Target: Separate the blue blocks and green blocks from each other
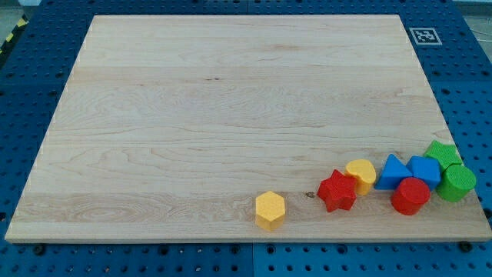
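My tip, the claw, is out of view, state unknowable. Pushing the blue blocks (411,171) risks shoving the touching green blocks (452,173) off the surface (231,115).

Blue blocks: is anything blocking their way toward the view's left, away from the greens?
Yes. The red cylinder, yellow block and red star crowd the blue blocks; my tip isn't visible.

My tip out of view; green star (441,151) half-hidden
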Robot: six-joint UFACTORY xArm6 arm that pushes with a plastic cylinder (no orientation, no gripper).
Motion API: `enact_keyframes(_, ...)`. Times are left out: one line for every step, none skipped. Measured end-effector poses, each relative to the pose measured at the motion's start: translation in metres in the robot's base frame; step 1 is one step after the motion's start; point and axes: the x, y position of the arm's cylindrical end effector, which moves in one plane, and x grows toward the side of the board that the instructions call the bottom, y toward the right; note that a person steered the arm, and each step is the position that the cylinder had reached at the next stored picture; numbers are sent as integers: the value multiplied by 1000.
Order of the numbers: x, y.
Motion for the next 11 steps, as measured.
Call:
enact_keyframes(-1, -26)
enact_keyframes(-2, -59)
enact_keyframes(-18, -77)
enact_keyframes(-47, -80)
enact_keyframes(-75, -80)
enact_keyframes(-94, -80)
enact_keyframes(-100, -86)
enact_keyframes(-86, -95)
enact_keyframes(-54, -104)
enact_keyframes(-29, -110)
enact_keyframes(-19, -113)
